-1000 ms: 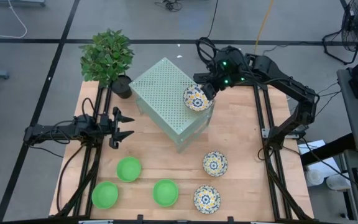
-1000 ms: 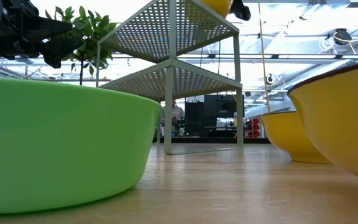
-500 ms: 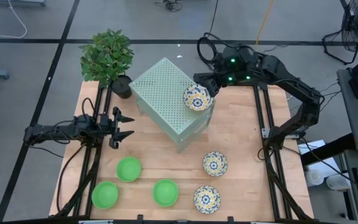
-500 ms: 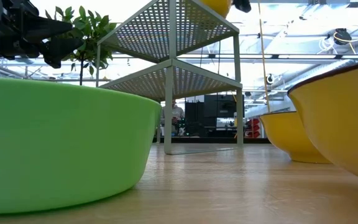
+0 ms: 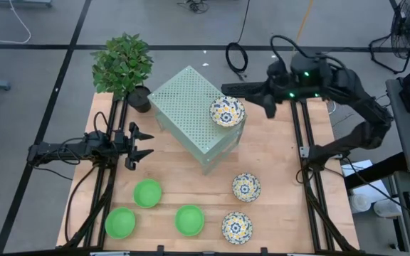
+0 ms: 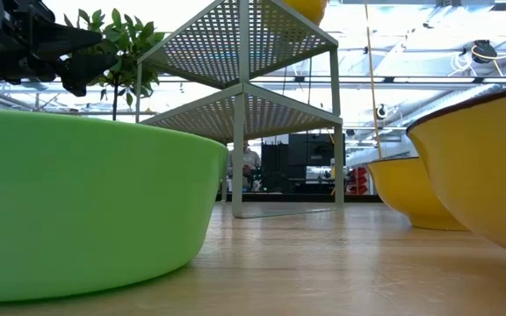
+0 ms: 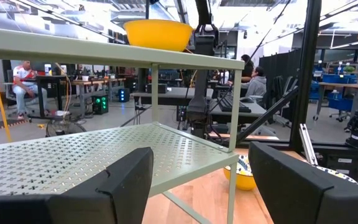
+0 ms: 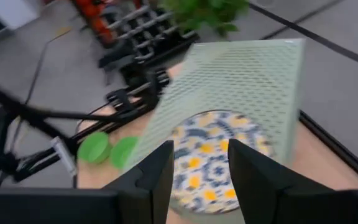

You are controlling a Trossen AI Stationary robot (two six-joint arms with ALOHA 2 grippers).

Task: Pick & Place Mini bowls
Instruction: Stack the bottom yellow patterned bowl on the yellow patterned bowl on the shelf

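Observation:
One white floral mini bowl [image 5: 227, 112] stands by its base on the top of the pale green perforated shelf [image 5: 191, 99], near its right corner. My right gripper [image 5: 258, 96] hovers open to the right of it, above shelf height, touching nothing; its wrist view shows the bowl [image 8: 213, 149] beyond the fingers. Two more floral bowls [image 5: 246, 187] [image 5: 237, 227] and three green bowls [image 5: 147, 193] [image 5: 120, 222] [image 5: 189, 220] sit on the wooden table near its front. My left gripper [image 5: 137, 144] waits open at the table's left, pointing at the shelf.
A potted plant [image 5: 123, 64] stands at the table's far left corner beside the shelf. In the low view a green bowl [image 6: 77, 202] fills the foreground left and yellow bowl undersides [image 6: 481, 175] the right. Bare wood lies between shelf and bowls.
My right gripper has drawn back from the floral bowl on the shelf top, going toward the table's right edge and upward. The bowl stays where it was on the shelf.

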